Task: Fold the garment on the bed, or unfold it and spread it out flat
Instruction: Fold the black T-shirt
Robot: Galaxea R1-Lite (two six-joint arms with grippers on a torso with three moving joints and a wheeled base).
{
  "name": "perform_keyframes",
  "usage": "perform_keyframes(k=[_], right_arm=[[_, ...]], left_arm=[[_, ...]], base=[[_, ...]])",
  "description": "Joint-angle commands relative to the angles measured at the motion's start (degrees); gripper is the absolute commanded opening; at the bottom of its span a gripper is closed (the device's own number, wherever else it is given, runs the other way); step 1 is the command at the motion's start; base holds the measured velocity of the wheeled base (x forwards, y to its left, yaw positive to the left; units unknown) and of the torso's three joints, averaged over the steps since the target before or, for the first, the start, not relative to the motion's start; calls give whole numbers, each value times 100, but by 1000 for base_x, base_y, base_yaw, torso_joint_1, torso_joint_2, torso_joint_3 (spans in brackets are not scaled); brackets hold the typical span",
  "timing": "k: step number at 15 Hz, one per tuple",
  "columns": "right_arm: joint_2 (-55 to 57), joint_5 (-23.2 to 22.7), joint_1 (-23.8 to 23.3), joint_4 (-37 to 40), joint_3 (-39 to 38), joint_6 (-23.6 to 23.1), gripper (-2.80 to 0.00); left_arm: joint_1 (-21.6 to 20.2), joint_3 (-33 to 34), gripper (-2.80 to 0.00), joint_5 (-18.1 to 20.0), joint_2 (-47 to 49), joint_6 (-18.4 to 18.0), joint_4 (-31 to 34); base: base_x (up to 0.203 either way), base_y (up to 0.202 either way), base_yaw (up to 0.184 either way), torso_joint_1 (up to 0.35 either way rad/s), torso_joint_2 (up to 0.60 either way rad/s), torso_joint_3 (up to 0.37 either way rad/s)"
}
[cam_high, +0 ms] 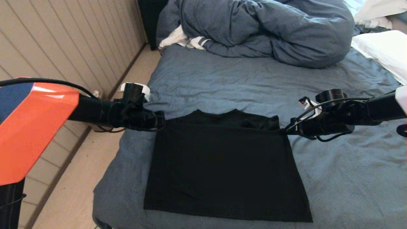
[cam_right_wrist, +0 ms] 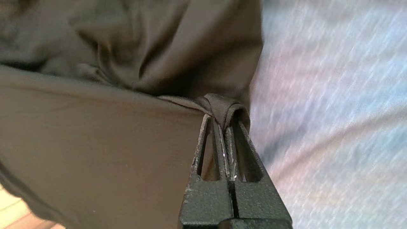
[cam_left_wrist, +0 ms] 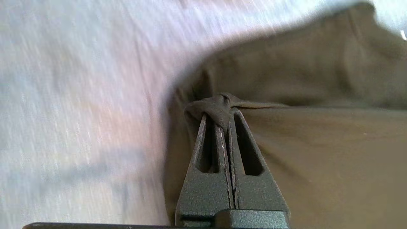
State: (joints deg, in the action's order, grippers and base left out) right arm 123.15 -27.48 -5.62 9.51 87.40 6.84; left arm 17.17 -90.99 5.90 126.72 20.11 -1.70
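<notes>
The garment (cam_high: 222,168), a plain black T-shirt, lies near the front of the bed (cam_high: 222,82), its lower part flat on the slate-blue sheet. A straight upper edge is stretched taut between my two grippers and lifted, with the collar part bunched behind it. My left gripper (cam_high: 161,122) is shut on the garment's left corner; in the left wrist view a fold of garment (cam_left_wrist: 318,143) wraps the left gripper (cam_left_wrist: 224,119). My right gripper (cam_high: 284,130) is shut on the right corner, where the garment (cam_right_wrist: 95,133) loops over the right gripper (cam_right_wrist: 224,122).
A bunched blue-grey duvet (cam_high: 260,28) fills the back of the bed, with white striped cloth (cam_high: 182,39) at its left and a white pillow (cam_high: 383,51) at the right. The floor (cam_high: 73,197) and a panelled wall (cam_high: 63,41) run along the bed's left edge.
</notes>
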Motion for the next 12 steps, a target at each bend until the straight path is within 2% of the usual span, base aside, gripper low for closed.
perform_keyframes(k=[1,4,5,6,9,12], right_arm=[[239,2,44,180,332,8,-280],[350,58,158,279,488,10,-280],[340,50,158,288,487,19,-280],[297,50,158,288,471,19,0],[127,54,148,288,417,2,0],[-115,58,95,293,320,6,0]], left_arm=[[-58,-399,-280,7,404,17,51],[-68,-585,-280,-1,573,8,120],[-65,-628,0,-1,573,12,198],[-65,-731,0,-1,559,33,343],[-93,-771,0,4,306,43,467],[-163,-438,0,-1,-116,72,595]], base=[[0,0,0,0,0,0],[0,0,0,0,0,0],[0,0,0,0,0,0],[0,0,0,0,0,0],[0,0,0,0,0,0],[0,0,0,0,0,0]])
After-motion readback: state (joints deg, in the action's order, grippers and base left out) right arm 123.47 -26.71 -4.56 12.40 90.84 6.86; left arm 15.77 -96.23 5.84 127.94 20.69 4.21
